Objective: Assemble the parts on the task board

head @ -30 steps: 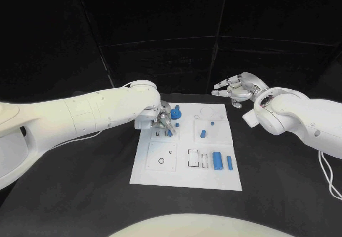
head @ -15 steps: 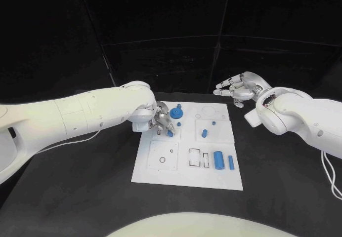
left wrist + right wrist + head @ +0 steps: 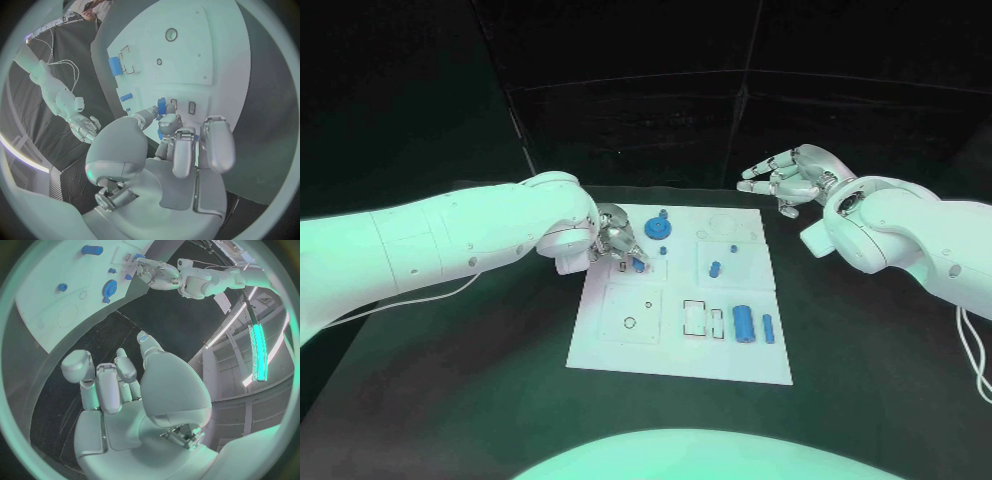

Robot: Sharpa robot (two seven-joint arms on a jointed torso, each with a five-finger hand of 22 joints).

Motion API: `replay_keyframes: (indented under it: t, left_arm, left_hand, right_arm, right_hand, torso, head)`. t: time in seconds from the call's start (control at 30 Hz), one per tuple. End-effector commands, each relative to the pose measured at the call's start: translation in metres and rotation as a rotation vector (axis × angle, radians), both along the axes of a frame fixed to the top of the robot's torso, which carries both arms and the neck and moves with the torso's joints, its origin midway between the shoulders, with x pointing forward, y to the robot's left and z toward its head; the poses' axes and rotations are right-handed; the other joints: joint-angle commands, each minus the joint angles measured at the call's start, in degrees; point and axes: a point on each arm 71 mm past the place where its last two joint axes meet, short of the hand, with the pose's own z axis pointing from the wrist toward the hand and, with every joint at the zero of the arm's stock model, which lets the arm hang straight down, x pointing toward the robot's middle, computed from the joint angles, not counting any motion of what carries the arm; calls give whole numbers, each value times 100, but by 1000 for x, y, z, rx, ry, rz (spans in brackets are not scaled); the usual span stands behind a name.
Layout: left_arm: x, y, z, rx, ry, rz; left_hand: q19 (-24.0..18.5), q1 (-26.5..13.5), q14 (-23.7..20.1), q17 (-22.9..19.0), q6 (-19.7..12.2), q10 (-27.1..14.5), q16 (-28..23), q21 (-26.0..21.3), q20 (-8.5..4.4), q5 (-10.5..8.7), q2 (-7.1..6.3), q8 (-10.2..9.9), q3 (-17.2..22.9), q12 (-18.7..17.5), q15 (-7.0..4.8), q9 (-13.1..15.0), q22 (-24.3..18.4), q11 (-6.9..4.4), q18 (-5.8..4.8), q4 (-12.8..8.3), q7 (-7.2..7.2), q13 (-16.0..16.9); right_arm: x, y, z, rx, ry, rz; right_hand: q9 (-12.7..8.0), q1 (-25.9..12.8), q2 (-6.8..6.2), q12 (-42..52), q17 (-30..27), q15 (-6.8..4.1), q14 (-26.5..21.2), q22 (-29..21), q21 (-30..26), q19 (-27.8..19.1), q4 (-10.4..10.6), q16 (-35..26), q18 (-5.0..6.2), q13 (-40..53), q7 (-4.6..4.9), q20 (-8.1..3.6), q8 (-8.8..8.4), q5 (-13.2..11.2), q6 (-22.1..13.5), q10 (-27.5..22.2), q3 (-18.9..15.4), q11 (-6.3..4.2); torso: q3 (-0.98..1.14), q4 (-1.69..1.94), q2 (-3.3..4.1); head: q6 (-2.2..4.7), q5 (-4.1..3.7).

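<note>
**Left hand on a small part at the board's upper-left cell**

Left hand (image 3: 617, 247) sits over the board (image 3: 678, 360), fingers (image 3: 177, 145) curled down around a small blue part (image 3: 636, 265). Looks pinched, tip showing just past the fingertips. In the left wrist view the part (image 3: 162, 106) points lengthwise away from the palm, with two small slots just to its right. My read: the next move turns on lining that long axis up with a slot directly ahead of the fingers.

Right hand (image 3: 788, 178) hovers off the board's far right corner, fingers spread, holding nothing. Well apart from the part, so the left hand is clearly the nearer one.

Other parts lie loose: gear (image 3: 658, 232) just beside the left hand, big cylinder (image 3: 741, 324) on the near right.

View differences: head view shows one slot just in front of the left hand; left wrist view shows both. Right wrist view shows the gear (image 3: 110, 288) and the open palm (image 3: 119, 425).
</note>
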Motion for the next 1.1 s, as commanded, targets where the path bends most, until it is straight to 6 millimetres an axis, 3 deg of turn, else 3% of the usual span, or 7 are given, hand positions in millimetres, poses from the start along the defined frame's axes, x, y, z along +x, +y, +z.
replay_keyframes:
  t: [0.03,0.43,1.1]
  left_arm:
    - [3,1,4,1,-138,4]
    - [2,3,-5,48,-221,23]
    - [1,-3,-16,116,-173,-39]
  left_hand:
    - [19,38,595,1509,-2,80,18,21,-21,21,-33,35,998,12,7,2,10,-50,-42,-957,-17,4]
    - [26,43,595,1509,3,94,18,29,-24,22,-52,54,1048,16,4,14,23,-54,-44,-954,-19,5]
    - [17,46,595,1509,-1,103,18,8,-26,21,-66,62,1080,22,2,19,-13,-54,-37,-955,-18,15]
  right_arm:
    - [0,1,2,0,-6,8]
    - [0,1,2,-1,-7,10]
    - [1,2,1,-5,-5,13]
  right_hand:
    - [-4,29,39,2,-5,-32,228,-4,-23,-27,2,-21,64,-3,3,-11,36,44,-31,-16,-42,-14]
    - [-4,32,39,3,-5,-32,228,-4,-23,-27,2,-22,64,-3,3,-12,37,46,-31,-16,-43,-14]
    - [-4,32,39,3,-5,-32,228,-4,-23,-27,2,-22,64,-3,3,-12,37,46,-31,-16,-43,-14]
  torso:
    - [4,6,-3]
    - [2,-23,3]
    - [2,-16,5]
  head:
    - [2,8]
    - [1,43]
    - [-24,49]
